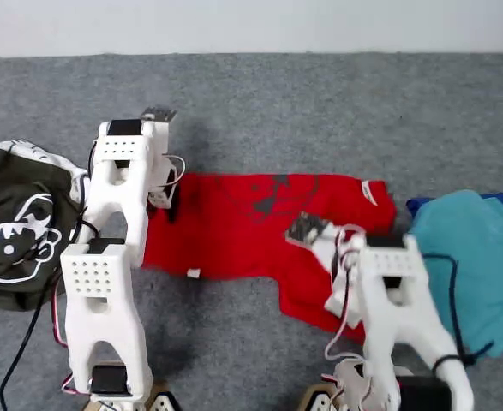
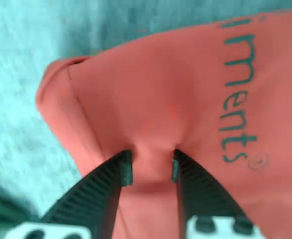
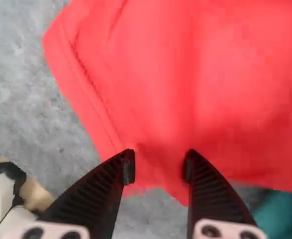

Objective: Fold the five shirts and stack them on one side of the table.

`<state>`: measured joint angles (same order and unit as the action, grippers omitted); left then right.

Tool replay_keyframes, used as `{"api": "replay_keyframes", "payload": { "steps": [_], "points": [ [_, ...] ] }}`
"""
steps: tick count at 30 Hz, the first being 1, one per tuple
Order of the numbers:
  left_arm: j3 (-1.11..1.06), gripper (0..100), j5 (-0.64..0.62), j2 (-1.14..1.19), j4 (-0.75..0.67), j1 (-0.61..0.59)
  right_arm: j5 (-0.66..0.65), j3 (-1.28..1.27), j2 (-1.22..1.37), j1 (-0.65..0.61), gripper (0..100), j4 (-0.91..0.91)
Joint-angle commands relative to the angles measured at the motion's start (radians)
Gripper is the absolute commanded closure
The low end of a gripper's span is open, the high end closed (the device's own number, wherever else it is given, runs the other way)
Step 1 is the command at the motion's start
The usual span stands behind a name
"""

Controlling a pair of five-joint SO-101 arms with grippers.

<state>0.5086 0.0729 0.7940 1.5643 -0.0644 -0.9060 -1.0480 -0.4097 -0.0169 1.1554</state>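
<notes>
A red shirt (image 1: pixel 234 227) with dark print lies partly folded across the middle of the grey table. My left gripper (image 2: pixel 150 167) sits at the shirt's left edge (image 1: pixel 161 205), part open over a puckered ridge of red cloth (image 2: pixel 150 124) beside the dark lettering. My right gripper (image 3: pixel 158 167) is over the shirt's lower right part (image 1: pixel 320 257), and its fingers (image 3: pixel 128 167) are part open over the red cloth (image 3: pixel 185 89) near a hem. A dark shirt (image 1: pixel 15 227) with a cartoon print lies at the left. A teal shirt (image 1: pixel 482 257) lies at the right.
A blue garment (image 1: pixel 418 205) peeks out from under the teal shirt. Bare grey felt (image 1: pixel 320 111) stretches behind the red shirt up to the white wall. Both arm bases stand at the near table edge, with cables trailing beside them.
</notes>
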Motion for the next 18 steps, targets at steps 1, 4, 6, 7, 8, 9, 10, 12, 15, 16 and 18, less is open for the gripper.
{"api": "replay_keyframes", "payload": {
  "steps": [1, 4, 6, 7, 8, 9, 10, 12, 15, 16, 18],
  "points": [
    [0.004, 86, 0.023, -0.069, -0.1, -0.008, -0.015, -0.12, -0.041, -0.004, 83.2, -0.031],
    [0.004, 86, 0.034, -0.069, -0.126, -0.008, -0.017, -0.166, -0.041, -0.005, 83.3, -0.031],
    [0.004, 86, 0.034, -0.069, -0.126, -0.008, -0.017, -0.181, -0.041, -0.005, 83.3, -0.031],
    [0.004, 86, 0.034, -0.069, -0.126, -0.008, -0.017, -0.184, -0.041, -0.005, 83.3, -0.028],
    [0.004, 86, 0.034, -0.074, -0.124, -0.008, -0.017, -0.181, -0.041, -0.005, 83.3, -0.016],
    [0.004, 86, 0.031, -0.078, -0.124, -0.008, -0.017, -0.173, -0.042, -0.005, 83.3, 0.01],
    [0.01, 86, 0.031, -0.083, -0.124, -0.008, -0.017, -0.157, -0.048, -0.01, 83.3, 0.039],
    [0.036, 86, 0.031, -0.103, -0.117, -0.008, -0.014, -0.126, -0.079, -0.035, 83.3, 0.111],
    [0.096, 86, 0.031, -0.133, -0.087, -0.008, -0.011, -0.109, -0.173, -0.082, 83.0, 0.173],
    [0.122, 86, 0.031, -0.144, -0.071, -0.008, -0.011, -0.109, -0.206, -0.097, 83.0, 0.183],
    [0.177, 86, 0.031, -0.161, -0.034, -0.008, -0.015, -0.11, -0.275, -0.117, 83.0, 0.197]
  ]
}}
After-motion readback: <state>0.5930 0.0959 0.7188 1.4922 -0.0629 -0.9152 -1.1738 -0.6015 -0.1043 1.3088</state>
